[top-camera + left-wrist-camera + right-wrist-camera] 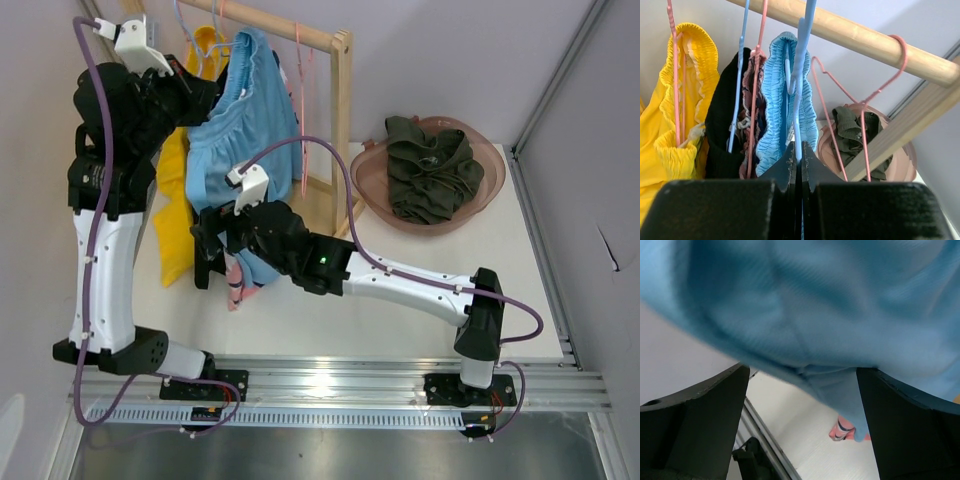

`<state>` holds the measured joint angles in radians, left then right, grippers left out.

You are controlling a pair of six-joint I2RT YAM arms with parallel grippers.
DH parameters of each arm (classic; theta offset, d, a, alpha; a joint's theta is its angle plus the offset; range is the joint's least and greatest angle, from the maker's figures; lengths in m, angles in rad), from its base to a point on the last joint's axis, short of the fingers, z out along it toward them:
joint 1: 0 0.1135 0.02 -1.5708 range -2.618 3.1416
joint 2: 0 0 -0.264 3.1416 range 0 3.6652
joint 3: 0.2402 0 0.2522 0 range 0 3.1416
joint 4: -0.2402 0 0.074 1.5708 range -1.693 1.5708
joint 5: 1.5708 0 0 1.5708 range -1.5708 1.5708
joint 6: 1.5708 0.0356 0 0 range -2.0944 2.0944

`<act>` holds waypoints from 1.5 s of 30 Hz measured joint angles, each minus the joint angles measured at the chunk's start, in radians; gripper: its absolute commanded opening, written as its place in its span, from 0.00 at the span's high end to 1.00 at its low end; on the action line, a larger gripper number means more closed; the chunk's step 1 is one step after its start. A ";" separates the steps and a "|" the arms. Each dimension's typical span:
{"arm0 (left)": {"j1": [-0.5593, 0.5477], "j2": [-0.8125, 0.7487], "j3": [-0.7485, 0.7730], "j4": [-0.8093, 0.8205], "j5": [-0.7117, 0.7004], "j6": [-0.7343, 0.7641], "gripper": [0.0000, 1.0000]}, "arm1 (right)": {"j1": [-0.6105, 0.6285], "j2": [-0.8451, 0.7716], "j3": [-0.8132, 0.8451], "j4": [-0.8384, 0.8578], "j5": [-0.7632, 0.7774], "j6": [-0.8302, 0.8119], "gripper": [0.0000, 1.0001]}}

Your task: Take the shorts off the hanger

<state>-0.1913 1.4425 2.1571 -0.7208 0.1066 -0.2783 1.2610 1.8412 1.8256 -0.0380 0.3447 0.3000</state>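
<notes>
Shorts first: the blue shorts hang by their gathered waistband on the blue hanger, whose hook goes up to the wooden rail above my left gripper. That gripper is clamped tight on the hanger's thin neck, just beside the waistband. I judge the hold is there to steady the hanger, so it cannot swing or ride off the rail when the cloth is pulled.

My right gripper sits lower, under the shorts, jaws spread wide. The hem droops down between them, not pinched; whether it brushes either finger I cannot tell. It is placed there, I think, because a downward tug from the hem is the plain way to drag the elastic waist off the hanger.

Left of my left gripper hang yellow shorts and a dark garment. To its right is an empty pink hanger — a close neighbour I could snag. Beyond that, a pink bowl on the surface holds a dark green garment — likely where removed pieces go.
</notes>
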 measured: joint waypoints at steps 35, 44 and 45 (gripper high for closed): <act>0.003 0.066 0.273 -0.244 0.050 -0.010 1.00 | 0.353 -0.026 -0.267 0.121 0.340 0.145 1.00; 0.005 0.031 0.198 -0.232 0.072 -0.011 1.00 | 0.309 -0.010 -0.298 0.069 0.344 0.145 1.00; 0.006 0.003 0.142 -0.206 0.080 -0.015 1.00 | 0.299 -0.010 -0.297 0.066 0.344 0.135 1.00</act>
<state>-0.1852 1.4460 2.2990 -0.9268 0.1867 -0.2932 1.5600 1.8309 1.5284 0.0277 0.6884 0.4351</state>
